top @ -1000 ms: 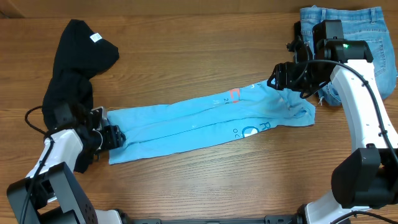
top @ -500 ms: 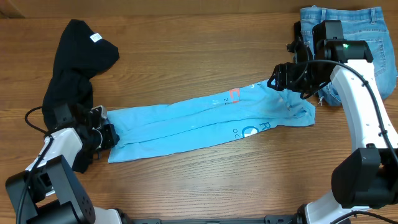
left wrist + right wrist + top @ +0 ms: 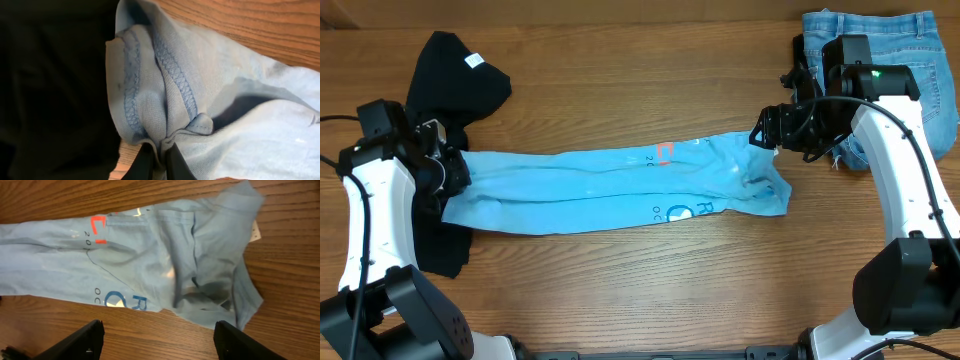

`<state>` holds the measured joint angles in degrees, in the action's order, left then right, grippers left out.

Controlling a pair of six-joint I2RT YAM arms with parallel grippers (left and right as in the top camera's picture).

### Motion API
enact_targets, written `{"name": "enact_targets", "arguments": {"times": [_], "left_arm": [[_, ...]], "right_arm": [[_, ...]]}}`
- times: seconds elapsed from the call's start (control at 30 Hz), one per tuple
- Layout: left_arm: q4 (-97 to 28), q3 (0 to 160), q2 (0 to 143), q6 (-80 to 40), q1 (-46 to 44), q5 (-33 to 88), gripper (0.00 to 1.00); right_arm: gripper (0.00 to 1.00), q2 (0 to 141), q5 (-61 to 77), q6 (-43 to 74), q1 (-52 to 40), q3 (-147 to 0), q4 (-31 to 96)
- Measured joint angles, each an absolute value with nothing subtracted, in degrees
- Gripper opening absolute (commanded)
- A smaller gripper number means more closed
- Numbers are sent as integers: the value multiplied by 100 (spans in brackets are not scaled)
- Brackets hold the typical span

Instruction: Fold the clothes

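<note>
The clothes, a light-blue T-shirt [image 3: 610,185], lie in a long folded band across the middle of the table, with red lettering [image 3: 667,153] on the far edge. My left gripper [image 3: 450,170] is shut on the shirt's left end. In the left wrist view its two dark fingers [image 3: 145,167] pinch the bunched, stitched hem [image 3: 175,100]. My right gripper [image 3: 763,132] hovers at the shirt's right end, open. In the right wrist view its fingers [image 3: 85,340] stand wide over bare wood, and the shirt [image 3: 150,255] lies beyond them, untouched.
A black garment [image 3: 450,70] lies at the back left and runs under my left arm towards the front; it fills the left of the left wrist view [image 3: 50,90]. Blue denim shorts [image 3: 920,60] lie at the back right behind my right arm. The table [image 3: 640,290] is wood.
My left gripper shut on the shirt's left end and drew it left and toward the back. The whole shirt slid left. My right gripper stayed put, still open.
</note>
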<state>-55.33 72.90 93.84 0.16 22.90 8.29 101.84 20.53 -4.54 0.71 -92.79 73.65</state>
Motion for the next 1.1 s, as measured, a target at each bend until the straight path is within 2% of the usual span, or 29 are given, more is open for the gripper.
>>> {"name": "enact_targets", "arguments": {"times": [0.13,0.43,0.5,0.77,0.8,0.83,0.87,0.9,1.0,1.1], "left_arm": [[-5535,7290,9386,202,2045,832,4],[-4783,7293,9386,467,-191,880,4],[-4694,7293,9411,467,-467,895,4],[-4344,7310,10464,462,-1551,899,4],[-4329,7310,10538,460,-1664,899,8],[-4318,7310,10586,451,-1750,899,38],[-4316,7310,10606,445,-1824,899,87],[-4294,7310,10615,403,-1935,904,98],[-4368,7349,10615,255,-2045,937,100],[-4978,7640,10615,137,-2014,937,100]], "right_arm": [[75,10184,2056,-456,71,-9279,7369],[75,10184,2056,-456,71,-9279,7373],[75,10184,2056,-454,71,-9279,7369],[75,10184,2056,-456,71,-9279,7347],[76,10184,2056,-454,71,-9279,7345],[76,10184,2056,-454,71,-9279,7341],[76,10184,2058,-456,71,-9279,7317],[76,10184,2056,-454,71,-9279,7297],[76,10184,2058,-454,71,-9279,7282],[77,10184,2053,-454,71,-9279,7273]]}}
